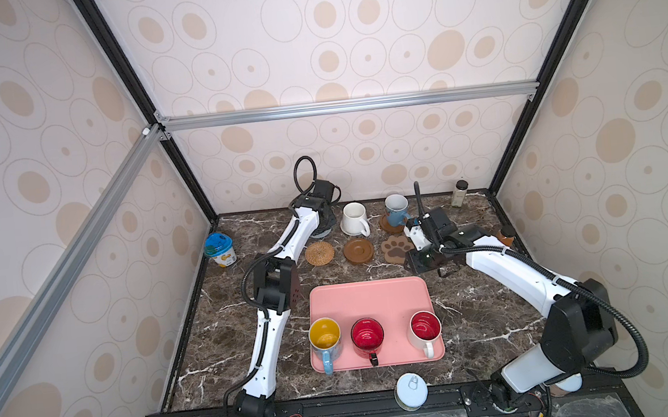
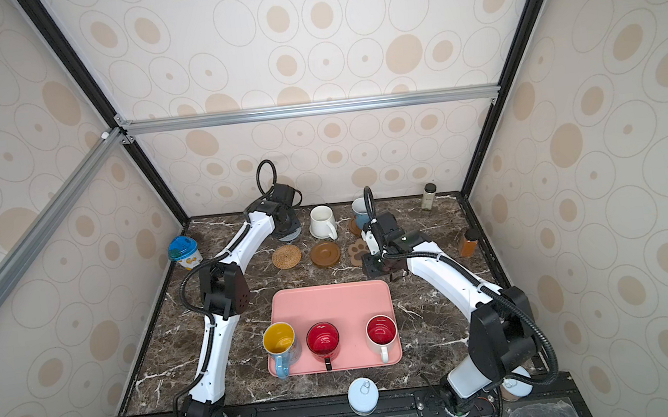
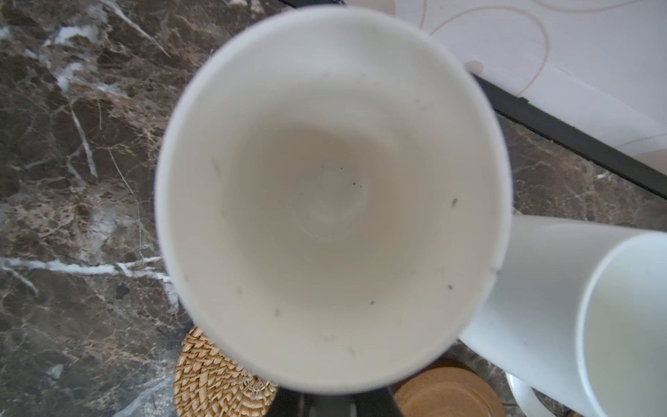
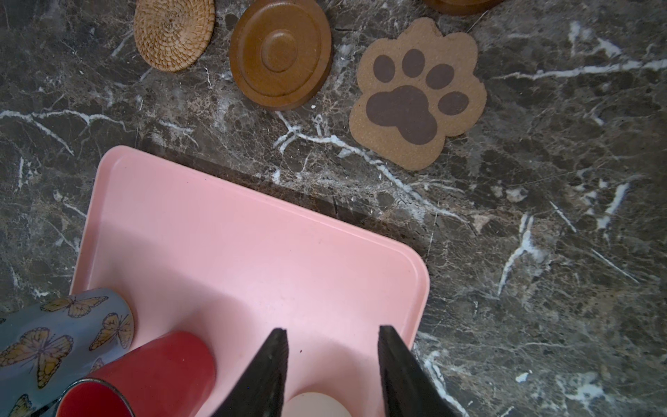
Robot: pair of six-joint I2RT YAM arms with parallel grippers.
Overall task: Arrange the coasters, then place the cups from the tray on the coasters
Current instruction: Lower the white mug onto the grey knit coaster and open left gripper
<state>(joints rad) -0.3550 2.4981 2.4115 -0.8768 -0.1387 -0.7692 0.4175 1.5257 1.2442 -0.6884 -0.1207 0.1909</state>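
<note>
tray: plastic — smooth, matt
disc: wood, smooth
mat: rattan — rough, woven
table: marbled, slightly glossy

Top views: overhead, whole table. Wrist views: close, downward; both show rattan coaster.

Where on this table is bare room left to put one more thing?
Free: the far half of the pink tray, and the marble strip between it and the paw coaster. Crowded: the tray's near edge with three mugs, and the back rows of coasters.
</note>
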